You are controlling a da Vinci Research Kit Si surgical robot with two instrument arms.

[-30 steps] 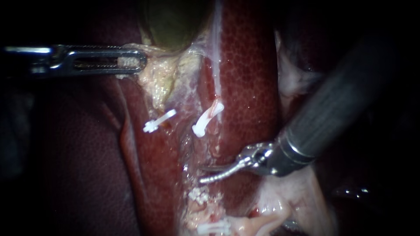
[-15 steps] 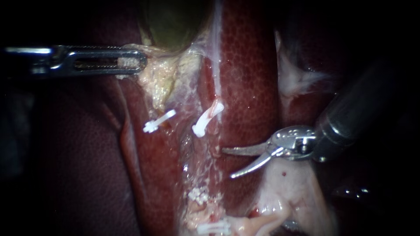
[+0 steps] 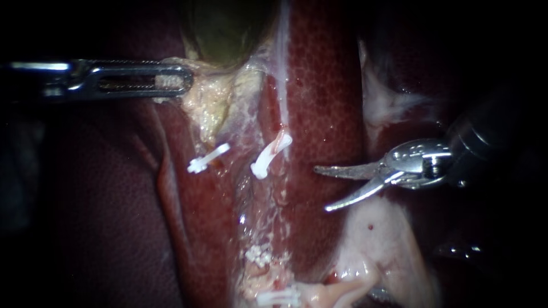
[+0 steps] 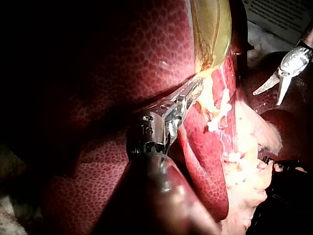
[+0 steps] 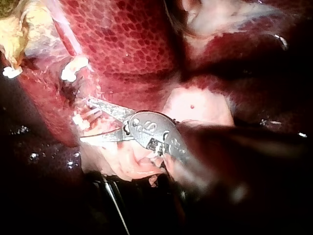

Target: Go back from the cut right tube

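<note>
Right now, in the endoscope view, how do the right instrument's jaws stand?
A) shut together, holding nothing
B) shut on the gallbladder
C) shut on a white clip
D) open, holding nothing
D: a clear gap shows between the two jaws of the right instrument, which lie over the liver, apart from the nearest white clip.

Three close cameras on the liver.
Endoscope faces it straight on; wrist cameras look along left instrument and right instrument toward it; all share it.
</note>
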